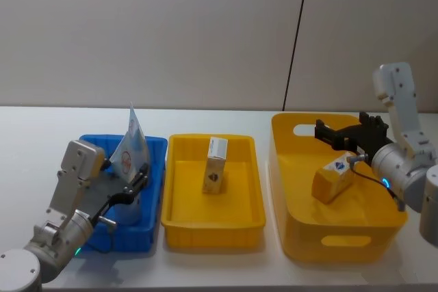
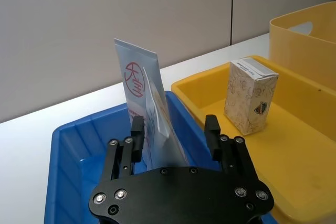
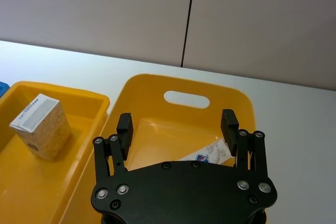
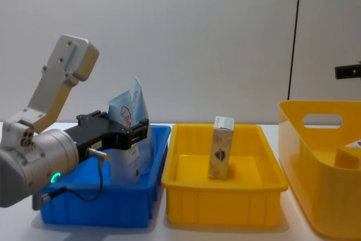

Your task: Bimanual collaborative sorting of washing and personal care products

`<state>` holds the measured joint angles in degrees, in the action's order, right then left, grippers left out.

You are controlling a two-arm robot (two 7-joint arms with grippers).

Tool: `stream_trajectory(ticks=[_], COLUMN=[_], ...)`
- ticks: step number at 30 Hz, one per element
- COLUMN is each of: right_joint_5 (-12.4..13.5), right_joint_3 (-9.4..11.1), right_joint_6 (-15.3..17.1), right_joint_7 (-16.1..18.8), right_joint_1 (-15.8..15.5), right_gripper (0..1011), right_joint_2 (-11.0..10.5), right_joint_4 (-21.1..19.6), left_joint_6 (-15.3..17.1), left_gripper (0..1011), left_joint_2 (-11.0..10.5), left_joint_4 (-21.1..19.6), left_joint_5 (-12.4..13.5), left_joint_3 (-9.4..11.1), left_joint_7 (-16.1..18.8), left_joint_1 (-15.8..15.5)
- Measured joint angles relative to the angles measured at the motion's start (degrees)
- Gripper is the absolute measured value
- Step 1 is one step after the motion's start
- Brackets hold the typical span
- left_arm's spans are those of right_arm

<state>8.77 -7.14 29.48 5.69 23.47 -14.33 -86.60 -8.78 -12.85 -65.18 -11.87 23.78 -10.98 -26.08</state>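
Observation:
A light-blue pouch [image 1: 131, 143] with red print stands upright in the blue bin [image 1: 155, 148]. My left gripper [image 1: 142, 173] is open around its middle part, and the pouch [image 2: 145, 113] rises between the spread fingers [image 2: 137, 130], close to one of them. In the chest view the left gripper [image 4: 140, 132] sits above the blue bin at the pouch [image 4: 131, 111]. A beige carton [image 1: 216, 164] stands in the middle yellow bin [image 1: 213, 226]. Another carton [image 1: 333, 178] lies tilted in the large yellow bin [image 1: 342, 241]. My right gripper [image 1: 327, 136] hovers open above it, apart from the carton [image 3: 206, 153].
The three bins stand side by side on a white table [image 1: 41, 135], blue at left, large yellow at right. The large bin has tall walls and a handle slot [image 3: 186, 99]. A grey wall runs behind the table.

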Motion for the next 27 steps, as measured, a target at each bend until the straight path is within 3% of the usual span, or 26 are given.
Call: stream_trajectory(ticks=[4,6,14,27], right_joint_5=[0.0,0.0,0.0,0.0], right_joint_3=[0.0,0.0,0.0,0.0], right_joint_6=[0.0,0.0,0.0,0.0], right_joint_7=[0.0,0.0,0.0,0.0], right_joint_1=[0.0,0.0,0.0,0.0], right_gripper=[1004,1004,1004,1004], right_joint_2=[0.0,0.0,0.0,0.0], right_joint_4=[0.0,0.0,0.0,0.0], left_joint_6=[-0.1,-0.2,-0.2,-0.3], left_gripper=[576,563,253,177], left_joint_2=[0.1,0.2,0.4,0.5], left_joint_4=[0.3,0.4,0.7,0.9], left_joint_5=[0.1,0.2,0.3,0.4], left_joint_3=[0.0,0.0,0.0,0.0], left_joint_7=[0.1,0.1,0.2,0.3], left_joint_1=[-0.2,-0.2,-0.4,-0.5])
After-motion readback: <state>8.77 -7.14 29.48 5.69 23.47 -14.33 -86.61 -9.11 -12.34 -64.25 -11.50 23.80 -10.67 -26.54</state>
